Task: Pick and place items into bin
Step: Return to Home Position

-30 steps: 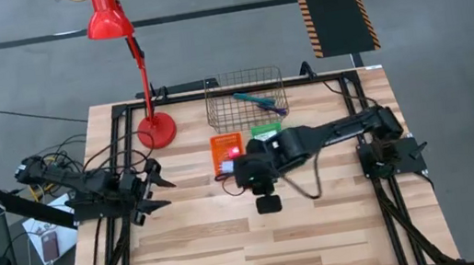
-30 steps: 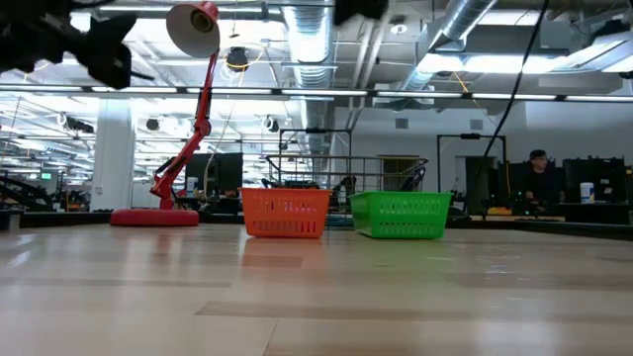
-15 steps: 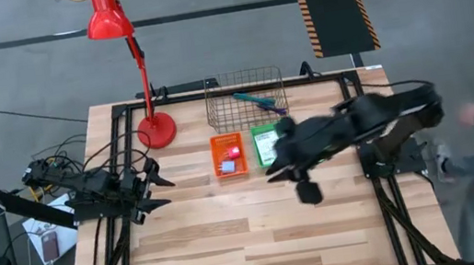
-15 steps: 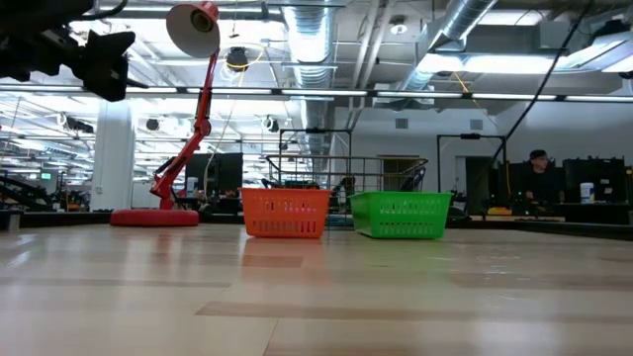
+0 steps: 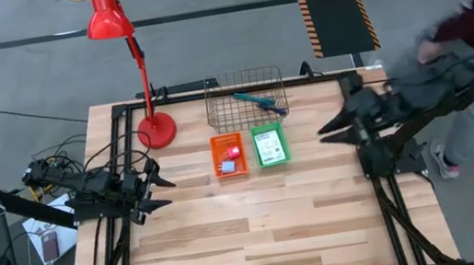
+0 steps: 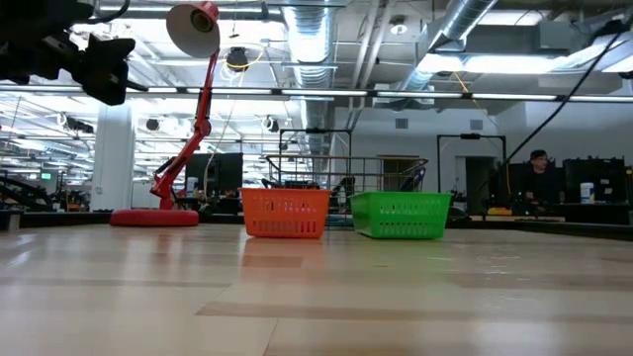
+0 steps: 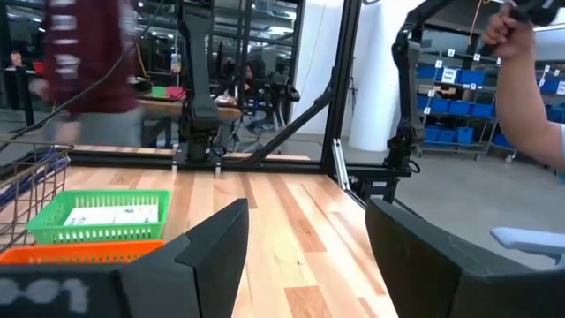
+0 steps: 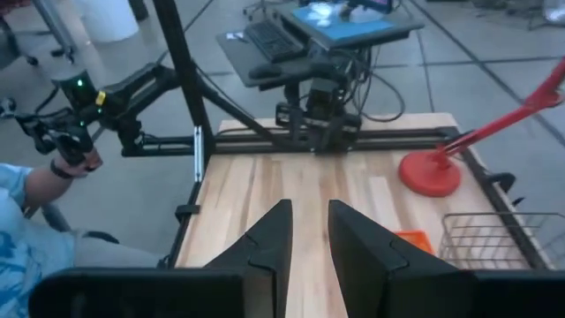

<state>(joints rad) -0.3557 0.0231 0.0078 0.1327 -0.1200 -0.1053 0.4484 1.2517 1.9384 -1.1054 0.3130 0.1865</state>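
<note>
An orange bin holds a tiny red-pink piece and a small light-blue block. A green bin beside it holds white labelled cards. A wire basket behind them holds a teal pen and a purple pen. My right gripper is empty near the table's right edge, right of the green bin, with a narrow gap between its fingers. My left gripper is open and empty at the table's left edge.
A red desk lamp stands with its base at the far left of the table. A person in a dark red top stands just beyond the table's right edge. Bare wood lies in front of the bins.
My right gripper has swung from above the orange bin toward the table's right edge, past the green bin, and has drawn back beside its base. A person has come up to the table's right side.
</note>
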